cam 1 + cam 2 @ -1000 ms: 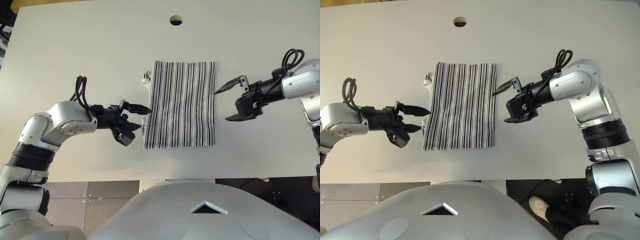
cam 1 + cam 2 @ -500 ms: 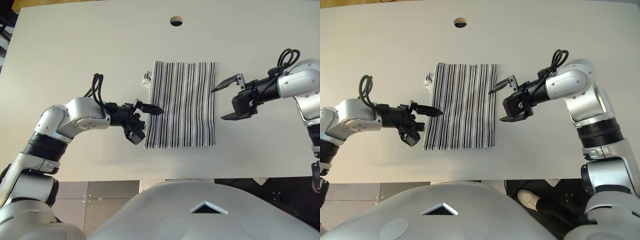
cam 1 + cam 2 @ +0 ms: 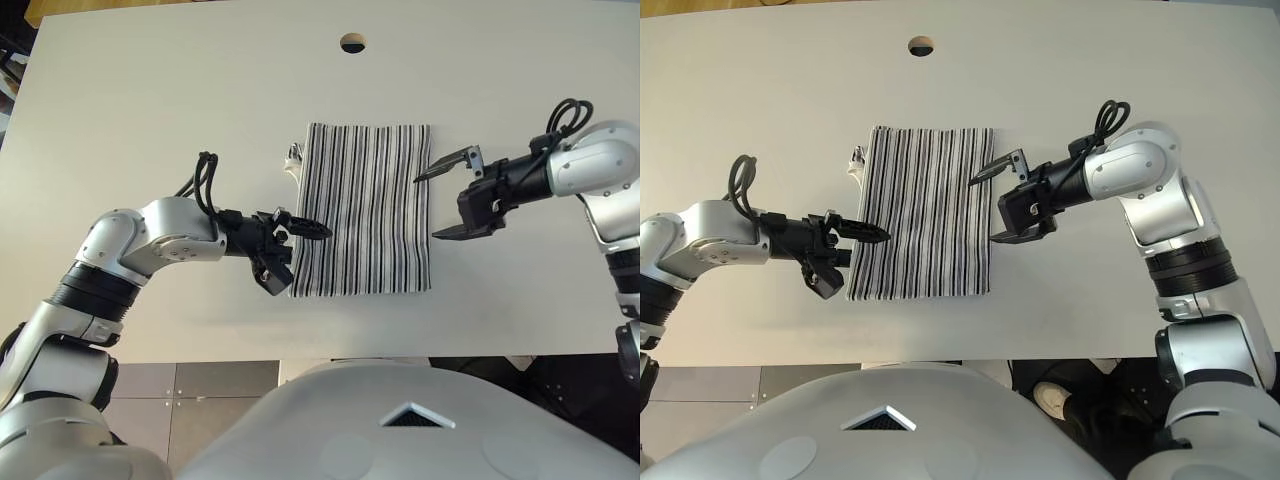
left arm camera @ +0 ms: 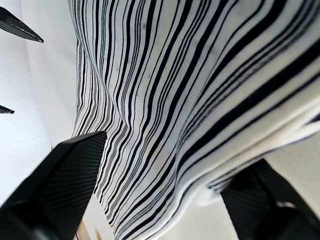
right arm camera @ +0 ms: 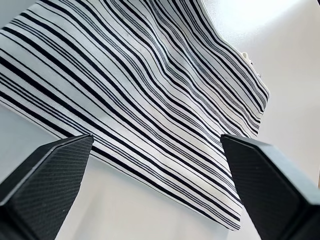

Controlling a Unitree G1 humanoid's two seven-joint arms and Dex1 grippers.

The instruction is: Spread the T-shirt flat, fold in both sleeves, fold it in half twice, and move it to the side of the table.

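Observation:
The black-and-white striped T-shirt point(image 3: 365, 208) lies folded into a rectangle in the middle of the white table point(image 3: 150, 110), a bit of its collar poking out at the far left corner point(image 3: 292, 155). My left gripper point(image 3: 296, 253) is open at the shirt's left edge near the front corner, one finger over the cloth point(image 4: 165, 100) and one under it. My right gripper point(image 3: 438, 197) is open just off the shirt's right edge, its upper fingertip at the hem. The right wrist view looks across the striped cloth point(image 5: 150, 100) between the open fingers.
A round cable hole point(image 3: 352, 41) sits in the table far behind the shirt. Bare tabletop stretches to the left and right of the shirt. The table's front edge point(image 3: 300, 360) runs close below the shirt.
My left gripper has moved right, from beside the shirt to its left edge with one finger over the cloth. My right gripper has shifted left toward the shirt's right edge.

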